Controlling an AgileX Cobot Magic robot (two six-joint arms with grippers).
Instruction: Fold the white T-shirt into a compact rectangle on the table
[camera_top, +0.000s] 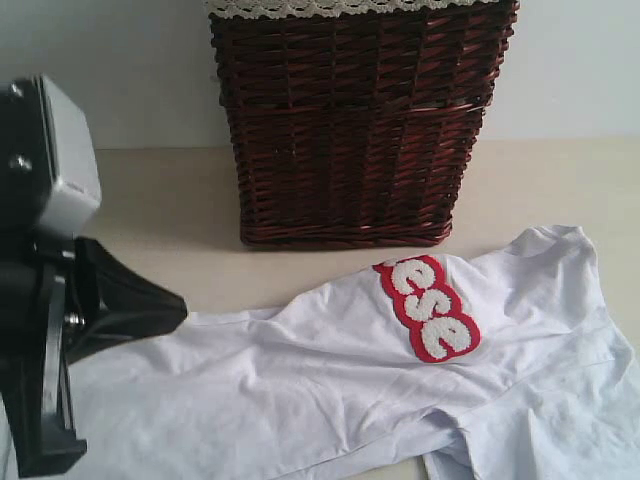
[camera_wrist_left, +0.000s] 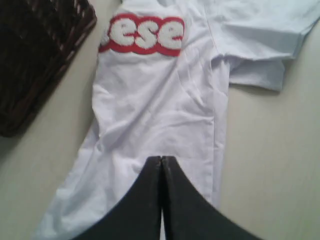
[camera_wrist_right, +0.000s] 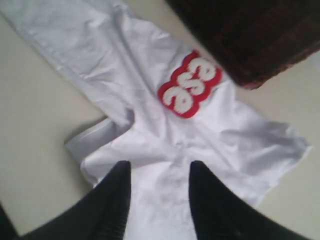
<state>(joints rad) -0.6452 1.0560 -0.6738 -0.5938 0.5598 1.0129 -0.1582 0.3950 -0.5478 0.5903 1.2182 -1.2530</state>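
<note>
The white T-shirt lies stretched out lengthwise on the table, with the red-outlined letters facing up. A sleeve sticks out sideways in the left wrist view. My left gripper is at the shirt's left end. Its jaws are shut on nothing, well above the cloth. My right gripper does not show in the exterior view. It hovers open over the shirt's other end, with only flat cloth under the gap.
A dark brown wicker basket with a lace rim stands on the table just behind the shirt, close to the letters. It also fills a corner of each wrist view. Bare table lies left of the basket and beside the shirt.
</note>
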